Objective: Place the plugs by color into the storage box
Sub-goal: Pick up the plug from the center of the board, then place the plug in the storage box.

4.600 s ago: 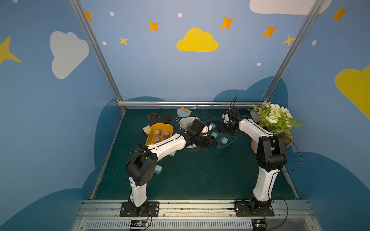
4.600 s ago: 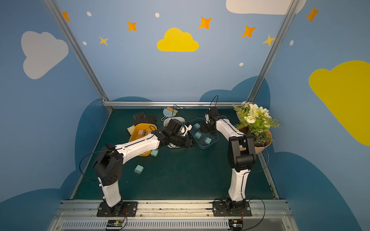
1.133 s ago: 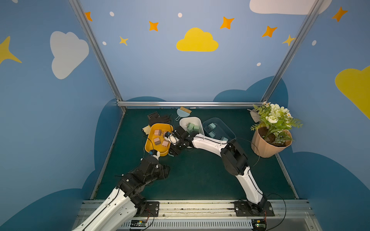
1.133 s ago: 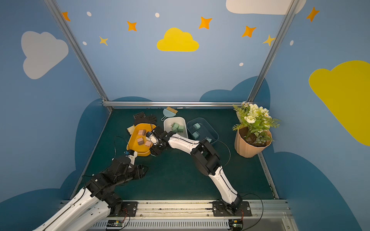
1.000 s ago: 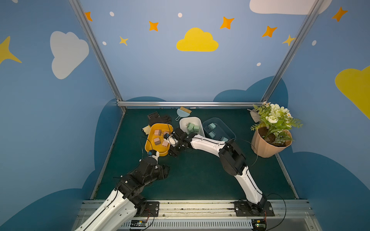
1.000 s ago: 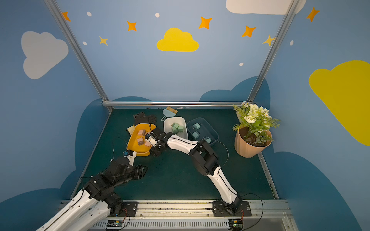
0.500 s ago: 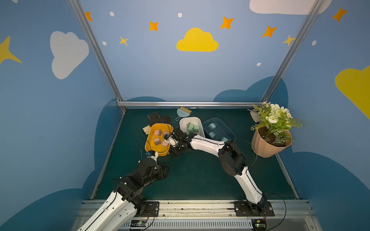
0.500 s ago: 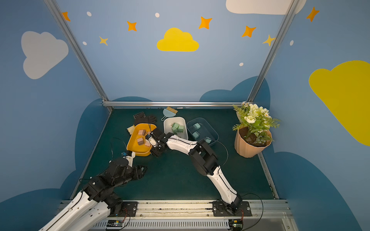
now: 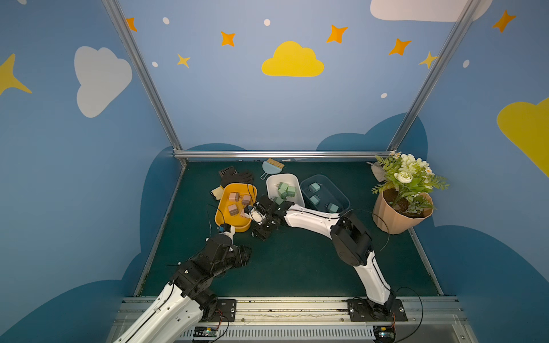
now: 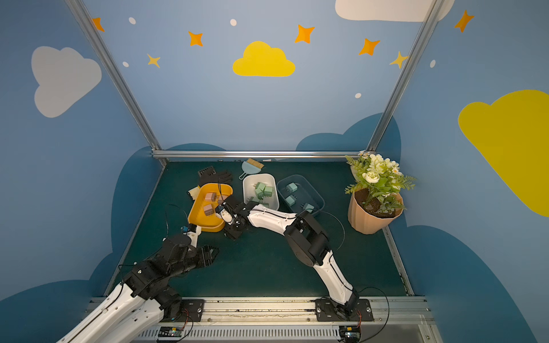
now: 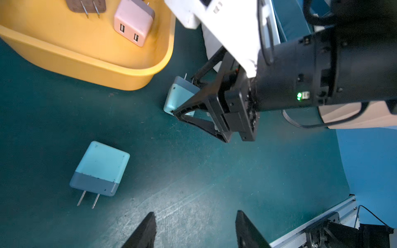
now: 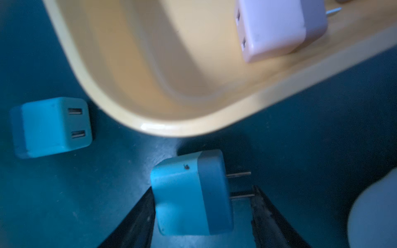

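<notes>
It looks like a robot lab's staged booth: blue wall panels painted with clouds and stars, aluminium framing, and a white left arm and right arm bolted to a metal rail beside a dark green mat.

Green mat, yellow bin, loose blue plug, flowerpot

Yellow box: smooth, glossy plastic. Blue plug: smooth matt plastic with a few dark specks, and bare shiny metal prongs. Bench: dark green matt covering, scuffed pale in patches and slightly grainy.
</notes>
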Tool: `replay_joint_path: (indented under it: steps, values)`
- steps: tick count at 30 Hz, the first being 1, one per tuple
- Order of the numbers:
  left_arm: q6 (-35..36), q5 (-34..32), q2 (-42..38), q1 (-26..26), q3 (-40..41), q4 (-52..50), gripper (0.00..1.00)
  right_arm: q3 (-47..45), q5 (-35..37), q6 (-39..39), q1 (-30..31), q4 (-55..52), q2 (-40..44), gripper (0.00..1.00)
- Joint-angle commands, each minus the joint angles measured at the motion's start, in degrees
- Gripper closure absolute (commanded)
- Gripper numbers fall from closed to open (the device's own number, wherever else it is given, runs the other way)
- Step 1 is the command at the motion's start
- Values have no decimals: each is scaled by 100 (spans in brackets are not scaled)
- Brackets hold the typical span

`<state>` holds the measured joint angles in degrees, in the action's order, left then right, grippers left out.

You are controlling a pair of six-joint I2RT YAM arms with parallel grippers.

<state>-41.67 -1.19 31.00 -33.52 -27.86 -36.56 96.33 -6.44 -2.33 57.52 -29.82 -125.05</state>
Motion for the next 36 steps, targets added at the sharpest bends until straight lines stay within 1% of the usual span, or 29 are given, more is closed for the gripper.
replay_joint_path:
  steps: [1, 7, 12, 16, 21, 28, 36]
  values:
    - [-104, 117, -40, 12, -54, -71, 41, -452, -34, 214, 62, 159, 436, 62]
    - [-14, 155, 35, 13, 26, 67, 42, -1346, -179, 441, 84, 505, 905, 62]
    - [775, 426, 333, 3, -64, 818, 43, -1668, -129, 513, 111, 472, 1202, 63]
    - [1050, 551, 695, 3, -312, 1069, 43, -1968, -234, 593, 126, 630, 1543, 64]
    - [1136, 743, 927, 3, -331, 1443, 43, -2382, -280, 628, 136, 597, 2089, 64]
    - [1187, 786, 1297, -10, -331, 2273, 43, -3174, -105, 650, 42, 504, 3236, 65]
    - [1119, 1011, 2179, -25, -597, 2955, 44, -3280, 348, 507, -269, 16, 3821, 65]
